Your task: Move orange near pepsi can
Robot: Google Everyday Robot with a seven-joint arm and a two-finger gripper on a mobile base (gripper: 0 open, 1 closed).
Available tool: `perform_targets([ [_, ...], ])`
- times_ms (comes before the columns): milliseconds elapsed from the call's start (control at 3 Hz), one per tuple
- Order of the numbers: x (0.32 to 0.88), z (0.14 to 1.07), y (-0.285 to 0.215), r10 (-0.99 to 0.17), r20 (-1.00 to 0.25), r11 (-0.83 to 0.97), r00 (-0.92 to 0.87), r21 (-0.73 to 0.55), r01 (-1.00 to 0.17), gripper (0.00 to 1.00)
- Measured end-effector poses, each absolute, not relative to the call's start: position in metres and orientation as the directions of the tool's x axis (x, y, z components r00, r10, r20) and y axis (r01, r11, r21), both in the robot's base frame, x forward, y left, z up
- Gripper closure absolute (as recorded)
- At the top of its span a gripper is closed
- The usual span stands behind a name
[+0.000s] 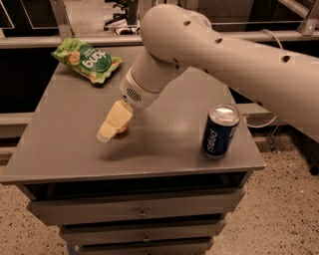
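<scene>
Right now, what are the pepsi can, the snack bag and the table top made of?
The pepsi can: likely aluminium, with a glossy blue printed wall and a bare silvery lid. The snack bag: thin plastic film, crinkled and shiny. The table top: matte grey, painted metal or laminate, unclear which. The gripper, cream and plastic-looking, sits over the orange, left of the can in this view.

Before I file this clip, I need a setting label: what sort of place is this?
Probably an office or lab: a grey drawer cabinet, speckled floor, a wheeled chair base. The gripper sits at the orange, left of the pepsi can.
</scene>
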State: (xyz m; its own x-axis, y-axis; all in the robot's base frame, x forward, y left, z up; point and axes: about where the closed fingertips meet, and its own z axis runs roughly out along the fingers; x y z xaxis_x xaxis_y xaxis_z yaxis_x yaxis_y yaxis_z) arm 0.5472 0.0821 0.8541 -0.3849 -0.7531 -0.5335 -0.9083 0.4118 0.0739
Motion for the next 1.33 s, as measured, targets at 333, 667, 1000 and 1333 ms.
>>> perform_targets([
  [333,0.543,0.846,0.090,-0.756,-0.533,0.403,-0.380,0.079,-0.912,0.15],
  [667,0.540,0.845,0.097,-0.760,-0.541,0.387,-0.361,0.070,-0.919,0.47],
  [1000,0.540,0.847,0.099,-0.765,-0.543,0.375,-0.346,0.061,-0.925,0.70],
  [1333,0.560,0.856,0.084,-0.784,-0.529,0.369,-0.326,0.027,-0.929,0.94],
])
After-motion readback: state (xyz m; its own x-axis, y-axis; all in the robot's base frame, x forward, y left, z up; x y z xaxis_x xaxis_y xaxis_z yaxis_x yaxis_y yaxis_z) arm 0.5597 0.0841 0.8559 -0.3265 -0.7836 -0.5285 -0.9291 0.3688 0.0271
